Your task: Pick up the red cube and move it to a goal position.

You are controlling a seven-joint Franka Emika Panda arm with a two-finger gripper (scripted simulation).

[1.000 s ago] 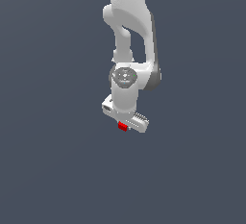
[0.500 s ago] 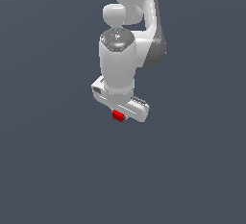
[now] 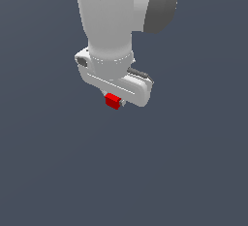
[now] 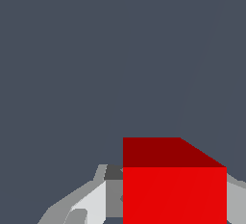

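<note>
Arm [image 3: 111, 11] cut off by exterior view's upper edge, red cube [image 4: 174, 189] cropped by wrist view's edge, jaws mostly hidden

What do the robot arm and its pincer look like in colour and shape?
The arm is smooth, rounded and white, with a dark grey cap on one joint. The pincer has a broad white body with a dark seam along it and a thin black cable on top. No markings are visible.
</note>
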